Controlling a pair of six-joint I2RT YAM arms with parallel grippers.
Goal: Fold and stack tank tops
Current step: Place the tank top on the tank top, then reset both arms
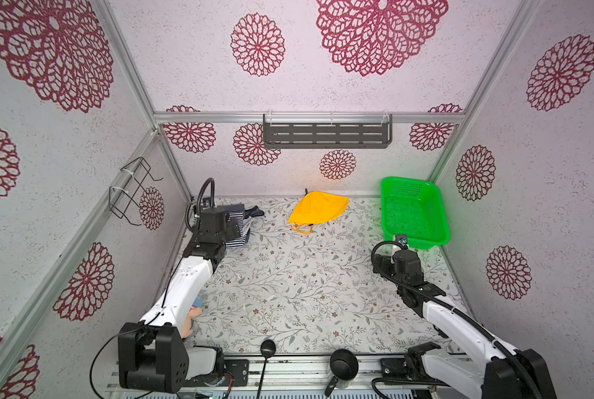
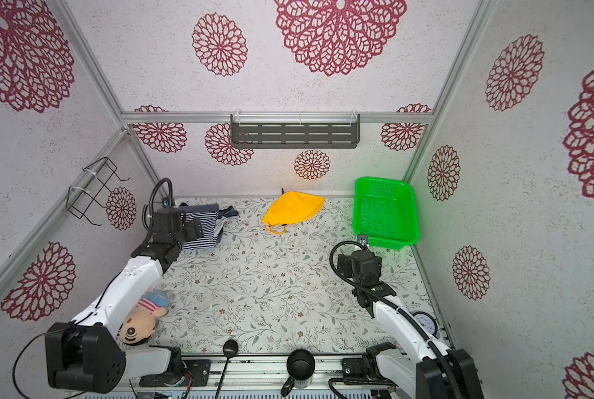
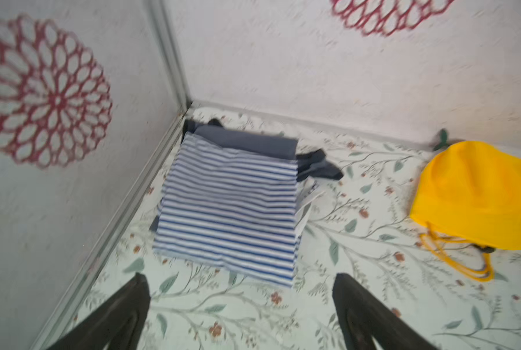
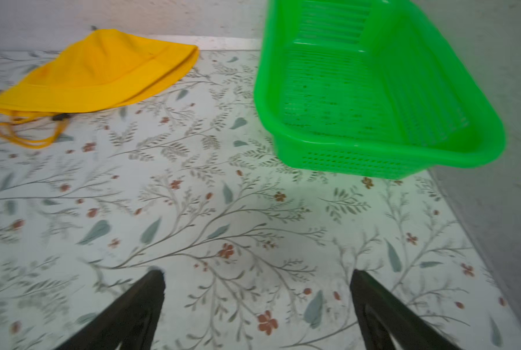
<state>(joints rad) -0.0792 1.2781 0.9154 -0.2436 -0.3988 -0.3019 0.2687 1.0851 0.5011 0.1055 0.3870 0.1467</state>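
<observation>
We see a cell with white walls printed with red flower medallions, and a floral-patterned table mat under both arms.

The left gripper has its fingers spread wide with nothing between them. It is at the near edge of the tank tops, in the far left corner of the mat. The striped tank top lies folded on top. The grey-blue tank top is under it, showing along the far edge, with a dark strap sticking out towards the yellow cloth hat. In both top views the left wrist covers part of the stack.

The right gripper is also spread apart and empty, over bare mat. A green plastic basket sits near it in the far right corner, and the hat lies between the basket and the stack.

Along the near edge we see a plush doll beside the left arm, a black ladle and a black mug.
</observation>
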